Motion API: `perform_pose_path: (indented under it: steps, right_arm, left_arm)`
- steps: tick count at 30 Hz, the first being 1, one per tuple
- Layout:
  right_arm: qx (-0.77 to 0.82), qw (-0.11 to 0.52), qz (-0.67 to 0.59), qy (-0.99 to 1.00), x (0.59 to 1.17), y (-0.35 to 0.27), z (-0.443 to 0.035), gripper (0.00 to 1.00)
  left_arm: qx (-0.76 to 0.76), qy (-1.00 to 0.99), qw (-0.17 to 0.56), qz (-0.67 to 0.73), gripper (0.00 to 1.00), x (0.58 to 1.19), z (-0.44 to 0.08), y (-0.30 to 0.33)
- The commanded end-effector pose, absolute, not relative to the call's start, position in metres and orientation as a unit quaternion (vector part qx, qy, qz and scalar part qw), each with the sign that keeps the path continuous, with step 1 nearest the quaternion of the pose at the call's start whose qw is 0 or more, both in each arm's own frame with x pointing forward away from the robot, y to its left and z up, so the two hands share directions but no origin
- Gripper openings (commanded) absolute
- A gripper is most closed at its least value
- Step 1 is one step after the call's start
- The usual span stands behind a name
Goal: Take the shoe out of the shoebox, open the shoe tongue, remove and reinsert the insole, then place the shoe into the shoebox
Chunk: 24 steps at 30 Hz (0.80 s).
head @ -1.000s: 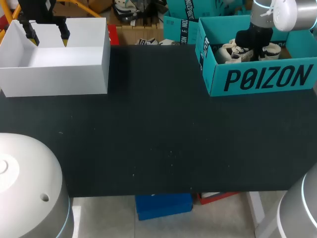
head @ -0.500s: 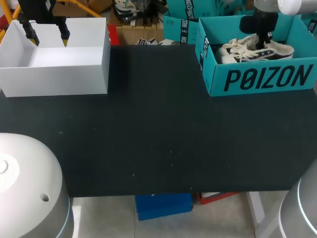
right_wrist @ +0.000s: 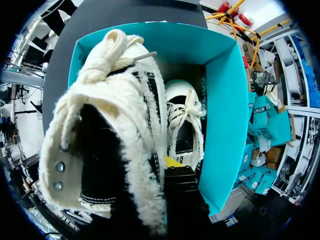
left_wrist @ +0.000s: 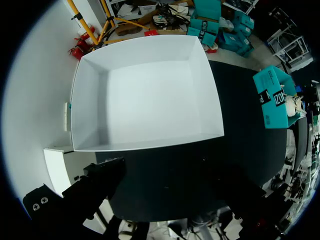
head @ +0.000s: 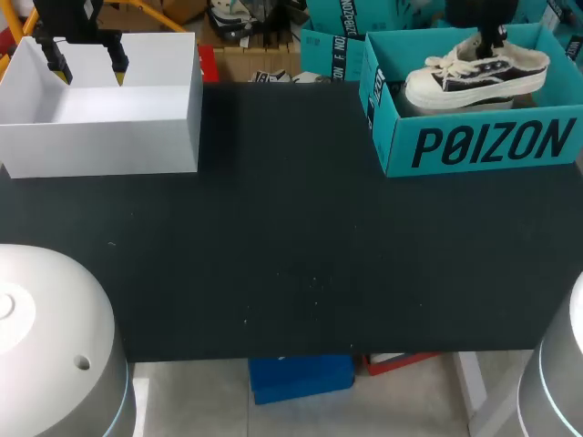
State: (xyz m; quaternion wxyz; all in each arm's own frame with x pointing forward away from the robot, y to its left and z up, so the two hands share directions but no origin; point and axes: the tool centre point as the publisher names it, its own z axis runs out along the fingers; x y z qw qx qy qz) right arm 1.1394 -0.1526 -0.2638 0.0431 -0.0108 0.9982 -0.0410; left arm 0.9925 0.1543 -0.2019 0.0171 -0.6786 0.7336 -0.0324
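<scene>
A black and cream sneaker (head: 478, 71) hangs level above the teal shoebox (head: 483, 144) at the table's back right. My right gripper (head: 493, 38) is shut on the rim of its opening from above. In the right wrist view the held sneaker (right_wrist: 107, 125) fills the space ahead of the gripper (right_wrist: 168, 165), and one yellow fingertip (right_wrist: 172, 161) shows against its frayed side. A second sneaker (right_wrist: 184, 125) lies inside the shoebox (right_wrist: 220, 100) below. My left gripper (head: 90, 71) stands open over the white box (head: 100, 137) at the back left.
In the left wrist view, the white box (left_wrist: 145, 95) is empty and open-topped. The black tabletop (head: 291, 246) stretches between the two boxes and forward to the front edge.
My right arm has risen, lifting the sneaker up out of the shoebox until it hangs above the rim. The left arm has not moved.
</scene>
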Motion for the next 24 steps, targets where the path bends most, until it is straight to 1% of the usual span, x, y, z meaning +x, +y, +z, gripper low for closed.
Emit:
perform_pose_path:
  steps: [1, 8, 13, 15, 18, 24]
  right_arm:
    - [-0.007, 0.065, -0.045, 0.997, 1.116, -0.138, -0.219, 0.00]
    - [-0.012, 0.083, -0.050, 0.995, 1.098, -0.120, -0.183, 0.00]
    - [-0.013, 0.097, -0.081, 0.992, 1.078, -0.118, -0.162, 0.00]
    - [-0.017, 0.101, -0.089, 0.991, 1.066, -0.108, -0.156, 0.00]
    - [-0.004, 0.117, -0.094, 0.989, 1.052, -0.089, -0.154, 0.00]
    - [0.023, 0.125, -0.086, 0.988, 1.023, -0.032, -0.174, 0.00]
  left_arm:
    - [-0.679, 0.733, 0.017, -0.032, 1.00, 0.992, -0.202, 0.154]
    - [-0.679, 0.733, 0.017, -0.032, 1.00, 0.992, -0.202, 0.154]
    - [-0.679, 0.733, 0.017, -0.032, 1.00, 0.992, -0.202, 0.154]
    - [-0.679, 0.733, 0.017, -0.032, 1.00, 0.992, -0.202, 0.154]
    - [-0.679, 0.733, 0.017, -0.032, 1.00, 0.992, -0.202, 0.154]
    - [-0.679, 0.733, 0.017, -0.032, 1.00, 0.992, -0.202, 0.154]
